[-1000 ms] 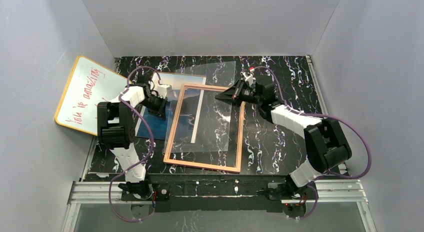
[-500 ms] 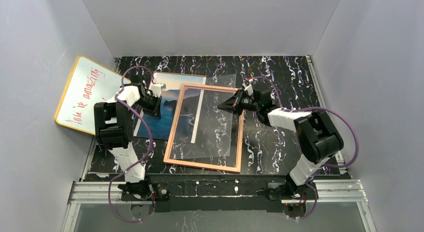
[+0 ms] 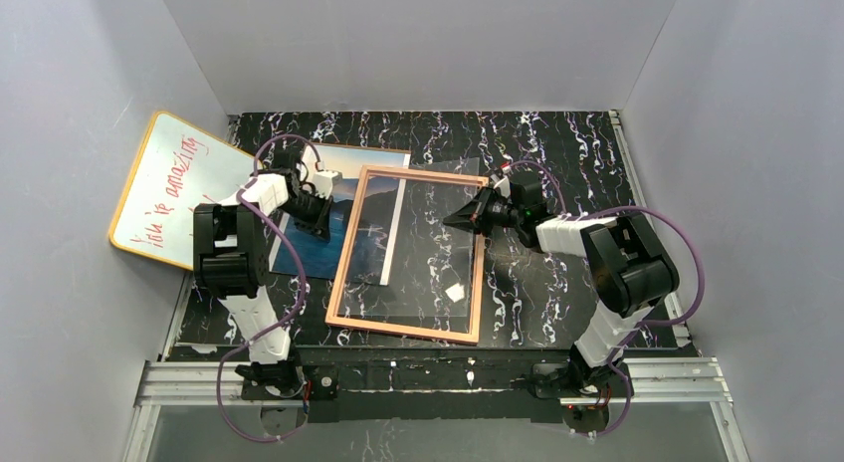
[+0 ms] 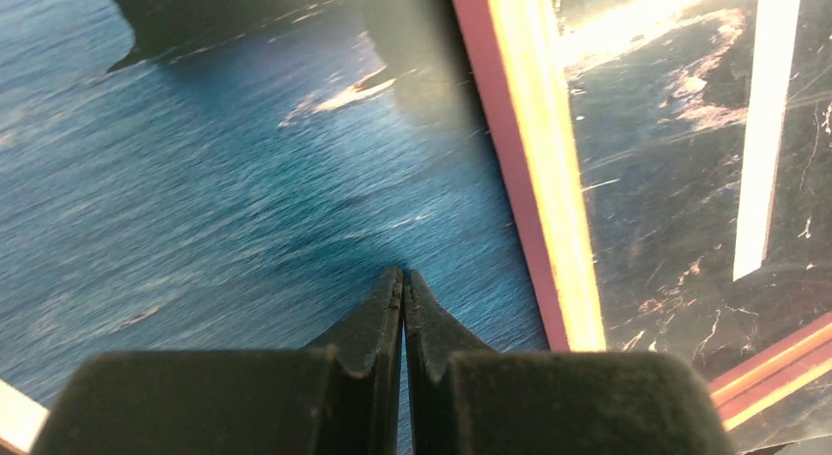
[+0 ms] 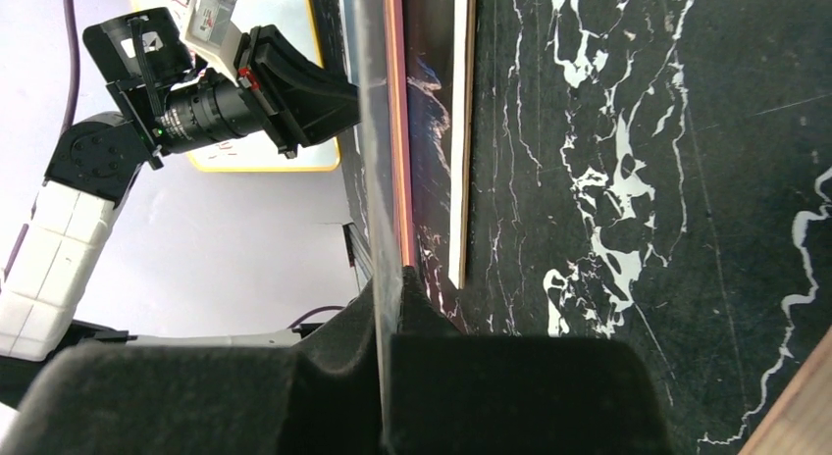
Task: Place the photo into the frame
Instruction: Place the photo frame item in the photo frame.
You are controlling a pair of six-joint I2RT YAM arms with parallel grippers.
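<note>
Since a second ago the clear sheet (image 3: 423, 253) has slid toward me: its far edge, which stuck out well past the far rail of the frame (image 3: 398, 330), now lies about along that rail. My right gripper (image 3: 450, 220) has drawn back with it to the frame's right rail. Both of my bases sit at the near edge of the table (image 3: 557, 153). The right arm climbs out to the right, folds at the elbow and sends its forearm back left and away from me, low over the marble. Its fingers are closed on the right edge of the clear sheet, which the wrist camera sees edge-on running into the pinch. The frame lies flat between my arms, the sheet resting mostly inside it. My left arm stands nearly straight up from its base, then bends at the wrist rightward and down, so that my left gripper (image 4: 403, 274) points at the photo (image 3: 320, 245) with its fingers pressed together and nothing between them. Whether the tips touch the print I cannot tell. The photo lies face up just left of the frame, its right part tucked under the left rail, with its white margin showing inside the opening. Farther left, a whiteboard (image 3: 169, 183) leans on the wall.
</note>
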